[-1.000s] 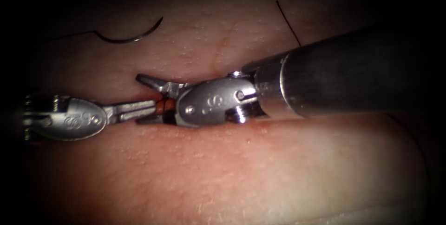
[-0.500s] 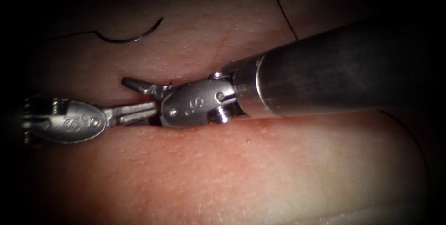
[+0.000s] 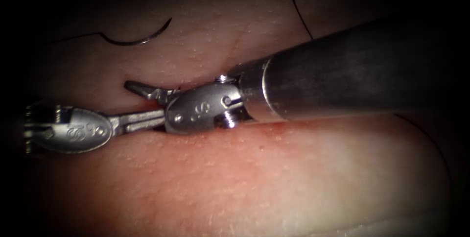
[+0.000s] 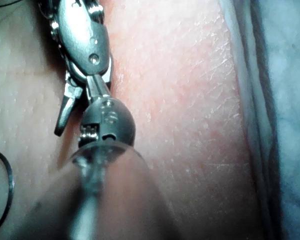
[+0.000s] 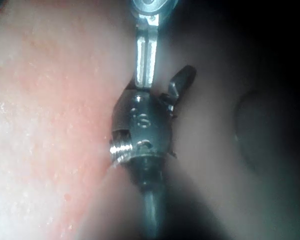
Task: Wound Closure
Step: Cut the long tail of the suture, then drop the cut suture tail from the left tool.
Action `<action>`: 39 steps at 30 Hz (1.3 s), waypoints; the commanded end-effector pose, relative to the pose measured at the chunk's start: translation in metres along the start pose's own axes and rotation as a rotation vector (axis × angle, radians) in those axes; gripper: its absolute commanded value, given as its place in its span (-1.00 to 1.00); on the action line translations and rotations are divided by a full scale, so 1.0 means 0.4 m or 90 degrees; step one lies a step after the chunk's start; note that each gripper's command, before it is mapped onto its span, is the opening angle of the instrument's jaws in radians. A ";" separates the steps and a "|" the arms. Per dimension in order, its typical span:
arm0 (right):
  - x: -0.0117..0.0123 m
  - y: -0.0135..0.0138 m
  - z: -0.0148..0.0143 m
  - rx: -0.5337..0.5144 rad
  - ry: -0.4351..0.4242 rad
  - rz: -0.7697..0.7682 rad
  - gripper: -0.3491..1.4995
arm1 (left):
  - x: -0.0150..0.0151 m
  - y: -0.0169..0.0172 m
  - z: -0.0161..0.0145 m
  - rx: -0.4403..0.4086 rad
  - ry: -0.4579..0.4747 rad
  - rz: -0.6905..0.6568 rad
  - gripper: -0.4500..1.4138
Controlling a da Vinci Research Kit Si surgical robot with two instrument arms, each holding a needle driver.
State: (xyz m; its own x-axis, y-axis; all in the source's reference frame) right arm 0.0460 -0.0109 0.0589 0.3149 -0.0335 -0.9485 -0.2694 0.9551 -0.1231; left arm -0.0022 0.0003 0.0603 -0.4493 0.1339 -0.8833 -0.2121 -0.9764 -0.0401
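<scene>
A: The right tool [image 3: 152,101] has its jaws spread, one blade angled to the far left, and they grip nothing. The left tool [image 3: 147,118] has its jaws closed on a suture tail, its tip lying between the spread blades at the cut [image 3: 235,46].

B: And the needle [image 3: 139,38]?

A: It lies free on the tissue [image 3: 274,178], far left, well apart from both tools, with the thread [image 3: 73,36] trailing left.

B: What are the risks?

A: The tips are crowded together. Closing now could clamp the other tool or pinch the wound edge, I judge.
</scene>
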 end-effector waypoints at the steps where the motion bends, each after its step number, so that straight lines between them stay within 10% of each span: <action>1: -0.0009 -0.0004 0.0019 0.000 0.001 -0.001 -0.36 | -0.0008 0.0002 0.0019 0.000 0.001 0.001 -1.00; 2: -0.0009 -0.0004 0.0018 -0.001 0.000 -0.001 -0.93 | -0.0008 0.0003 0.0019 0.000 0.001 0.001 -1.00; 3: -0.0009 -0.0004 0.0017 -0.002 -0.004 -0.001 -1.00 | -0.0008 0.0004 0.0019 0.000 0.001 0.001 -1.00; 10: -0.0005 0.0000 0.0016 -0.004 -0.016 -0.003 -1.00 | -0.0006 0.0009 0.0018 -0.001 0.002 0.002 -1.00; 12: 0.0004 0.0000 0.0012 -0.008 -0.006 -0.001 0.47 | -0.0005 0.0010 0.0018 -0.001 0.002 0.002 -1.00; 13: 0.0007 0.0003 0.0011 -0.009 -0.005 0.000 0.64 | -0.0005 0.0012 0.0017 -0.001 0.003 0.002 -1.00; 24: 0.0044 0.0116 -0.0154 -0.045 0.004 0.037 0.75 | 0.0016 0.0104 -0.0060 -0.017 0.012 0.010 -1.00; 35: 0.0050 0.0243 -0.0431 -0.131 -0.062 0.050 0.44 | -0.0036 0.0239 -0.0175 -0.048 -0.029 -0.019 -1.00; 37: 0.0047 0.0247 -0.0448 -0.131 -0.045 0.050 0.15 | -0.0048 0.0239 -0.0177 -0.044 -0.032 -0.023 -1.00; 38: 0.0046 0.0246 -0.0460 -0.123 -0.029 0.054 -0.71 | -0.0059 0.0242 -0.0178 -0.040 -0.036 -0.028 -1.00; 39: 0.0046 0.0245 -0.0463 -0.110 -0.024 0.057 -1.00 | -0.0063 0.0245 -0.0177 -0.039 -0.036 -0.030 -1.00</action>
State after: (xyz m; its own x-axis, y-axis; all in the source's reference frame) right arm 0.0266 -0.0070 0.0499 0.3180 0.0656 -0.9458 -0.4429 0.8924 -0.0870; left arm 0.0036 -0.0108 0.0584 -0.4915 0.1918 -0.8495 -0.1852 -0.9762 -0.1133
